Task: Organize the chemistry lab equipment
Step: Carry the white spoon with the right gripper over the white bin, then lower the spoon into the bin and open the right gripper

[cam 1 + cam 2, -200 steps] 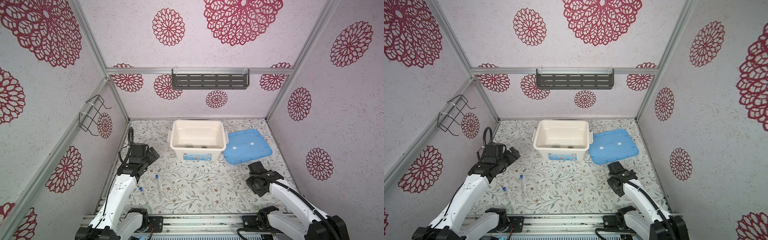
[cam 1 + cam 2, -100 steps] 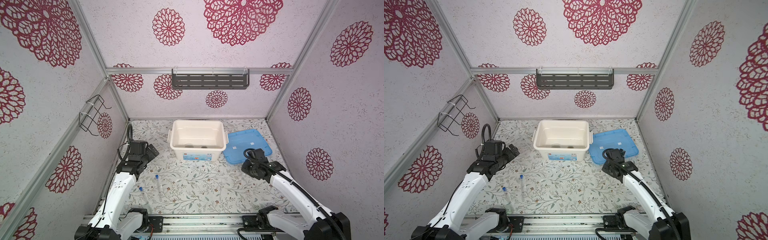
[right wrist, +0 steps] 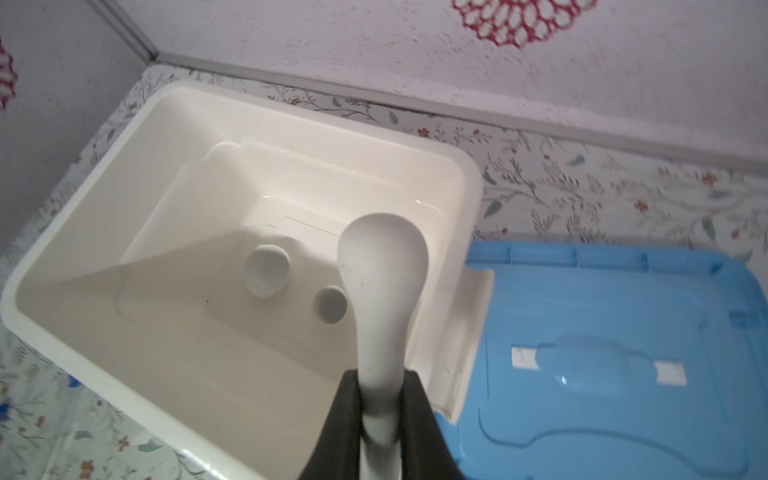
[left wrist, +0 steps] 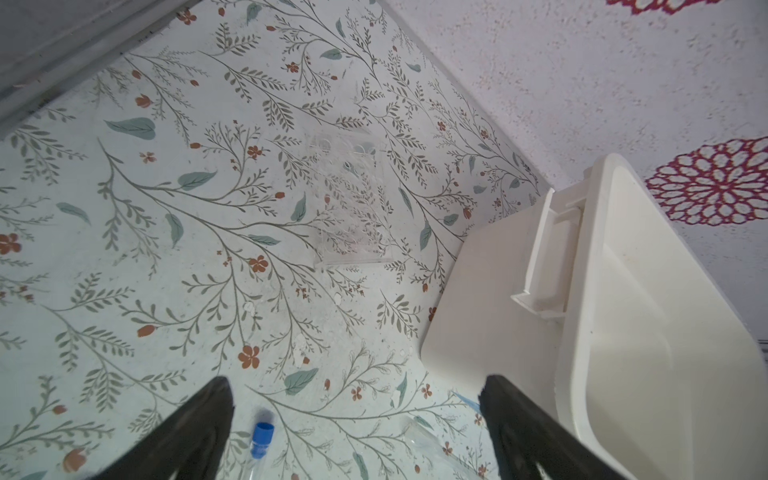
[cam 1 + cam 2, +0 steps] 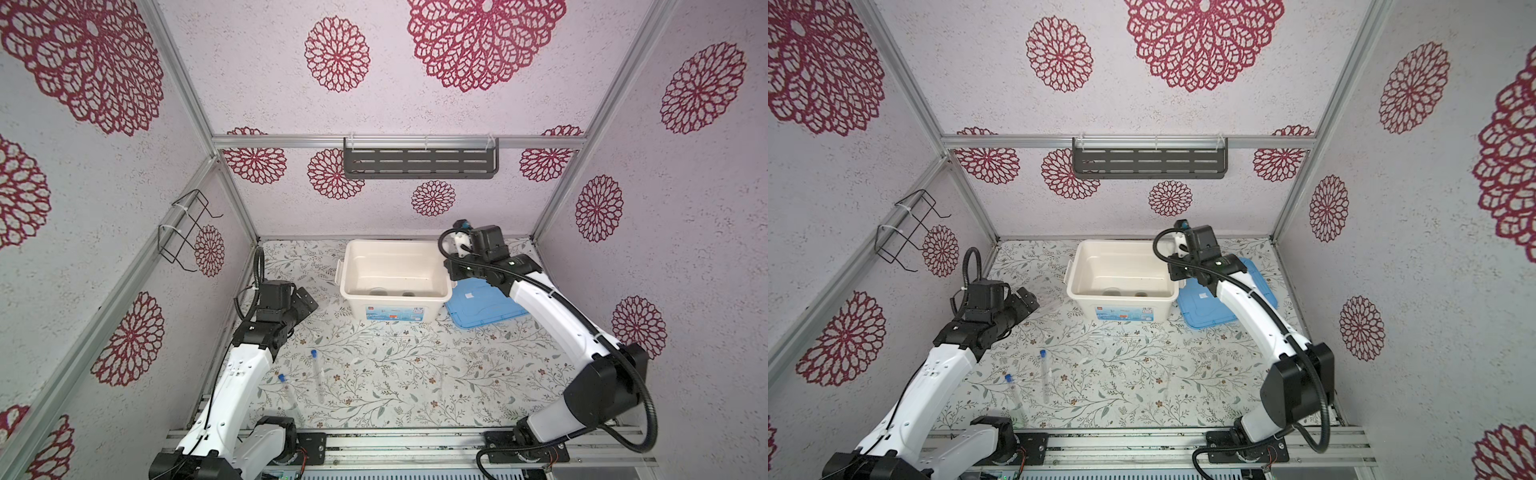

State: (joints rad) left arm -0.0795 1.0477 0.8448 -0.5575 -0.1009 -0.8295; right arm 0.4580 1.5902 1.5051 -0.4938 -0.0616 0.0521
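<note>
The floral worktop (image 5: pixel 395 374) lies under both arms. The left gripper (image 4: pixel 355 390) hangs above it with its jaws spread wide and nothing between them. The right gripper (image 3: pixel 380 386) is raised over the far side of the worktop and clamped on a pale stick-like piece (image 3: pixel 382 266).

The white bin (image 5: pixel 395 309) sits directly below and ahead of the right gripper. It stands ahead of the left gripper and off to one side, close but not touching. The blue lid (image 5: pixel 486 307) lies flat just beside and below the right gripper, right against the bin's outer wall.

The small clear tube rack (image 4: pixel 351 199) rests on the worktop straight ahead of the left gripper's fingertips (image 4: pixel 208 415), apart from them and near the bin.

Two slim clear tubes lie behind the left gripper, toward the arm bases, side by side without touching. Their blue caps point toward the bin. One tube (image 5: pixel 316 374) lies nearer the middle, the other (image 5: pixel 286 388) nearer the left arm.

The stick's rounded end pokes out beyond the right gripper, over the bin's interior. Two small white round dishes (image 3: pixel 267 270) (image 3: pixel 330 305) rest on the bin floor beneath that end, close together.
</note>
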